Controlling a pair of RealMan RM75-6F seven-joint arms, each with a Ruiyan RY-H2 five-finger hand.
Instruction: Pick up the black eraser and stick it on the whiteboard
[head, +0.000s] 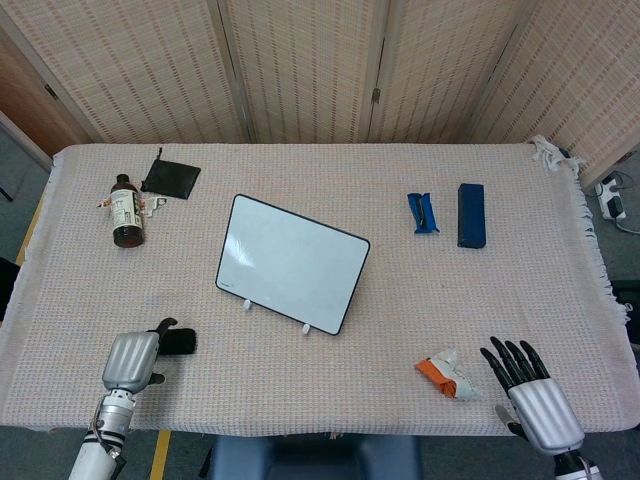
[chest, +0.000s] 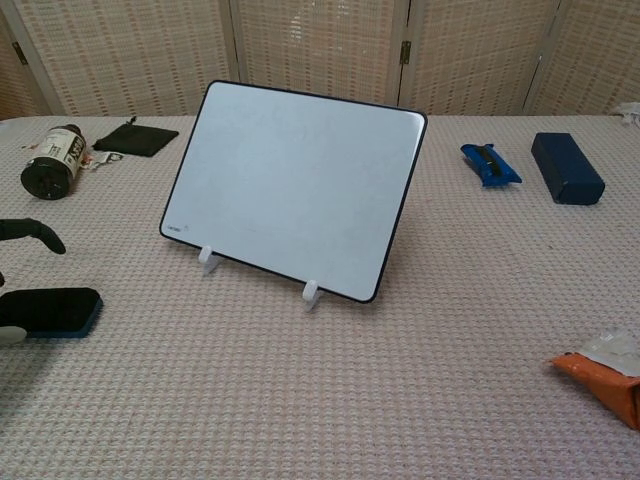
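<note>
The black eraser (head: 182, 342) lies flat on the cloth near the front left, and it also shows in the chest view as the eraser (chest: 50, 310). My left hand (head: 133, 361) sits over its left end, silver back up, covering part of it. One dark finger (chest: 30, 230) arches above the eraser without touching it, and the eraser still rests on the table. The whiteboard (head: 292, 262) stands tilted on two white feet at mid-table, its face (chest: 290, 185) blank. My right hand (head: 528, 393) hovers at the front right edge with its fingers spread, holding nothing.
A brown bottle (head: 126, 210) and a black pouch (head: 171, 177) lie at the back left. A blue packet (head: 423, 213) and a dark blue box (head: 471, 214) are at the back right. An orange-and-white wrapper (head: 448, 377) lies just left of my right hand.
</note>
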